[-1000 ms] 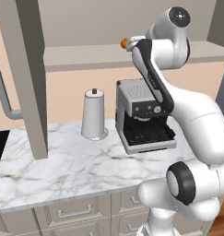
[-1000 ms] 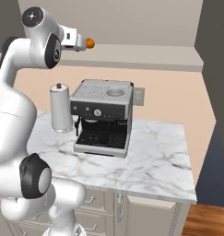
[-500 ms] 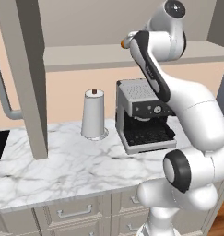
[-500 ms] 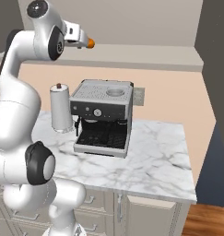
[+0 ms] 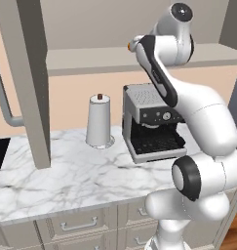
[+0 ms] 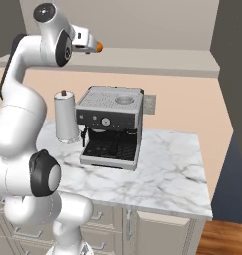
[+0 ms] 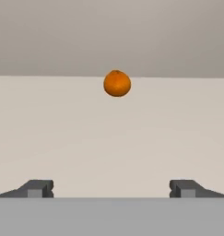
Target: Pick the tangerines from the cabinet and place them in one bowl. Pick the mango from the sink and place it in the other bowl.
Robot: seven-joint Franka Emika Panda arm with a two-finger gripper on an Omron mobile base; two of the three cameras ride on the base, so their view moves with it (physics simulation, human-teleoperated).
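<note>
One tangerine sits on the cabinet shelf, dead ahead of the hand and apart from it; the two fingertips stand wide, nothing between them. From the right base camera the same tangerine peeks out just past the end of the hand, on the shelf high above the surface. From the left base camera only a sliver of orange shows beside the wrist, probably that same fruit. The cabinet door hangs open at the left, its curved bar handle facing out. On the marble surface below stand a coffee machine and, just beside it, a white paper-towel roll.
</note>
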